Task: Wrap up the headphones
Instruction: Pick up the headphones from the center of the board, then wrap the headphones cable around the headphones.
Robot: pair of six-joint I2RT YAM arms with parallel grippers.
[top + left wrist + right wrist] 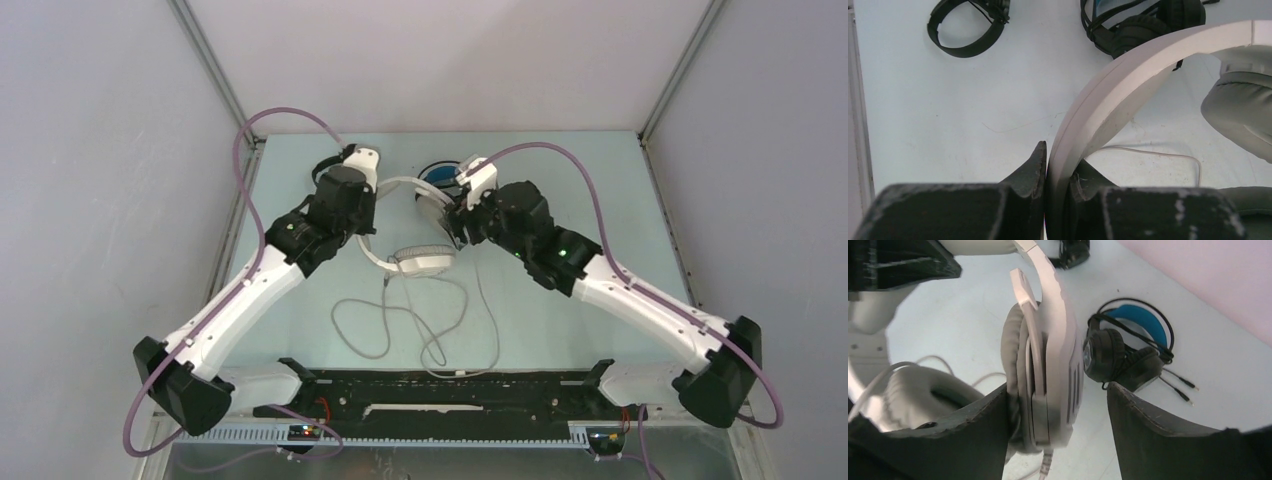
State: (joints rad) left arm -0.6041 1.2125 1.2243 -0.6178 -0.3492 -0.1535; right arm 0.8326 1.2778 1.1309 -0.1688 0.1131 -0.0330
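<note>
**Hazards.** Three headsets were noted on or over the worktop (560, 330). The white over-ear headphones (424, 262) were held mid-worktop between the arms, with the headband (1128, 70) raised. None of the cable (1148, 149) was wound, so the wrap was judged barely begun.

- The headband was pinched across its thin section only. It could be levered out of that grip if the far end were twisted by the other arm.
- The black pair with blue headband (1128, 340) lay just beside the straddled ear cup (1048, 355). It could be knocked or dragged if that cup were swung outward.
- The all-black on-ear pair (968, 30) lay well apart, toward the far left, and less risk was judged there.
- The loose cable was spread in open loops toward the arm bases. Knotting or snagging was thought likely if it were drawn in without being gathered.
- The jack plugs (1188, 386) of the blue pair lay exposed and could be caught up.

**Pose.** The left arm (250, 290) and right arm (640, 300) were reached forward and angled inward, with the wrists converged over the white pair.

- The left end effector (1055, 170) was closed down to the band's thickness and clamped on the headband.
- The right end effector (1058, 405) was spread wide astride the ear cup. One finger (983, 420) was touching the cushion and the other was clear of the shell. Nothing was judged to be gripped by it.
</note>
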